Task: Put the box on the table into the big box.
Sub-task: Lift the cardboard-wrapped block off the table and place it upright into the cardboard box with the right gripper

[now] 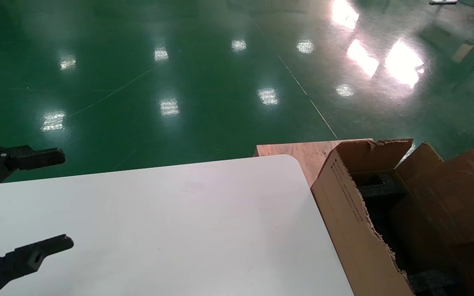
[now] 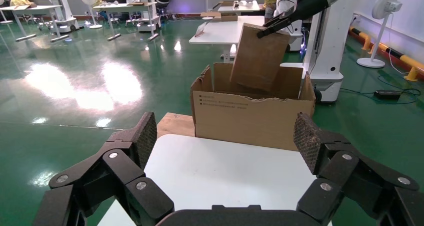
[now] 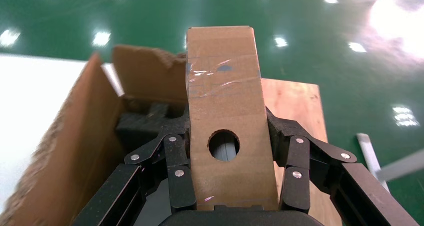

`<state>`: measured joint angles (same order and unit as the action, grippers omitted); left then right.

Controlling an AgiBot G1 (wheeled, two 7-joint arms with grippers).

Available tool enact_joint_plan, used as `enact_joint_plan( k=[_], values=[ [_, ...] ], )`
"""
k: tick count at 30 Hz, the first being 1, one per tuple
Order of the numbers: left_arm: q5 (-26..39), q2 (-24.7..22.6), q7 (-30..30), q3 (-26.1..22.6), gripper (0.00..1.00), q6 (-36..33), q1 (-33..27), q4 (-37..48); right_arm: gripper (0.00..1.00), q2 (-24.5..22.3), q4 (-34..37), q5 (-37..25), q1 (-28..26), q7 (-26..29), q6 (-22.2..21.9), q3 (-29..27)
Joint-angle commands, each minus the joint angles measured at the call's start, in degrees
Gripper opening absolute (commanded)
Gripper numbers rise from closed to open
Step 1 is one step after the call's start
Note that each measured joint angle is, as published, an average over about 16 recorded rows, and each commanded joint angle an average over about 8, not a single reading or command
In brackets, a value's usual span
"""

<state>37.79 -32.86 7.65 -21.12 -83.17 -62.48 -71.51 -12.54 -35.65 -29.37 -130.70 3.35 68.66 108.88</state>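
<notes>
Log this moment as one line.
right gripper: shut on box, above big box | left gripper: open, idle over table | phase: placing

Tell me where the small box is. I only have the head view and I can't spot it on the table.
Observer: The right wrist view shows the box clamped between the fingers of the right gripper.
Operator: Is it over the big box? I only see the left gripper open over the table.
Observer: Yes. In the left wrist view the box hangs tilted above the open top of the big box, with its lower end at the opening.
Operator: Which face is up?
Observer: The narrow face with the round hole faces the right wrist camera.
</notes>
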Motion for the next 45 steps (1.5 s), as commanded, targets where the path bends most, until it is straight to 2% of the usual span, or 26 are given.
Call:
enact_joint_plan(
  k=[1,10,19,32,45],
  values=[
    [0.00,0.00,0.00,0.00,1.00,0.00,0.00,0.00,0.00,-0.56,0.75,3.54,-1.90,-0.80,-1.93,4.72],
    [0.00,0.00,0.00,0.00,1.00,0.00,0.00,0.00,0.00,-1.92,-0.81,10.18,-12.34,-2.75,-8.87,21.23],
    [0.00,0.00,0.00,0.00,1.00,0.00,0.00,0.00,0.00,0.39,0.24,11.09,-18.19,-3.95,-11.81,31.40],
    [0.00,0.00,0.00,-0.01,1.00,0.00,0.00,0.00,0.00,2.31,4.59,11.25,-22.32,-4.95,-11.64,38.50],
    [-0.01,0.00,0.00,-0.01,1.00,0.00,0.00,0.00,0.00,3.21,5.94,12.41,-26.23,-5.57,-7.58,42.20]
  ],
)
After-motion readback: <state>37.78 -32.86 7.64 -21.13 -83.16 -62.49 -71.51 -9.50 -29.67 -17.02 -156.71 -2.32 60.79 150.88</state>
